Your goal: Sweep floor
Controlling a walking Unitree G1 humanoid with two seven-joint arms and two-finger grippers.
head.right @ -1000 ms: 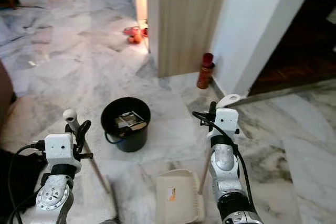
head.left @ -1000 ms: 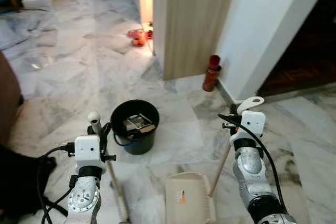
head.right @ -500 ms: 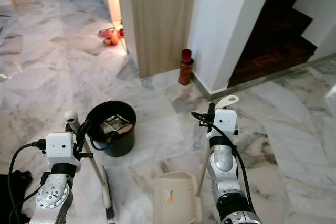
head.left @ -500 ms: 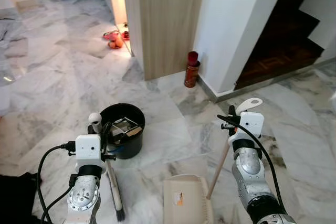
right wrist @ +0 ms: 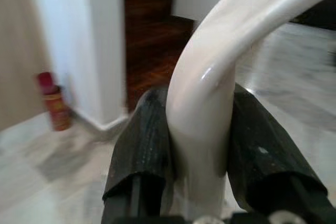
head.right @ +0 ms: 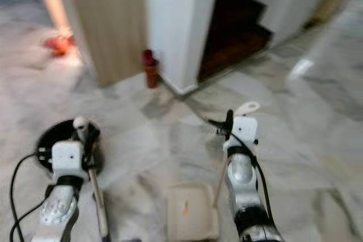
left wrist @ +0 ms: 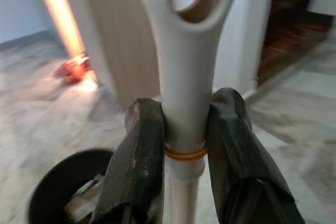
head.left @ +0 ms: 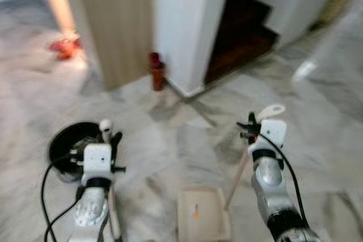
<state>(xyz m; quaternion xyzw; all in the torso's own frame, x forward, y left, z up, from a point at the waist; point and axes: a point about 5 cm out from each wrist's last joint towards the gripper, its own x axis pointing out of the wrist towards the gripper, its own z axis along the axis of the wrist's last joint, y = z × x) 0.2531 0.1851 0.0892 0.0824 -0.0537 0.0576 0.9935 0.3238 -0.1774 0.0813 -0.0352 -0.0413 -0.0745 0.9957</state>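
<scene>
1. The marble floor (head.left: 170, 157), grey-veined and blurred, spreads across the head views.
2. Beyond it stand a white wall corner (head.left: 184, 21) and a wooden panel (head.left: 116, 21), with a dark stairway (head.left: 241, 32) going up behind the wall.
3. A black bucket (head.left: 65, 151) sits on the floor by the robot's left arm – something pale lies inside, too blurred to name.
4. A cream dustpan (head.left: 202, 216) rests on the floor between the two arms, its thin handle (head.left: 237, 177) slanting up to the right gripper (head.left: 256, 131).
5. The broom handle (left wrist: 184, 77), white with a hanging hole at its top, rises through the left gripper (left wrist: 181, 150); its lower shaft runs down beside the left arm.
6. Left jaws pinch the broom handle at an orange ring (left wrist: 184, 154); right jaws clamp the curved white top of the dustpan handle.
7. A small red canister (head.left: 156, 72) stands at the foot of the wall corner – near the panel's edge.
8. Small red objects (head.left: 63, 47) lie on the floor farther back to the left, too blurred to identify.
</scene>
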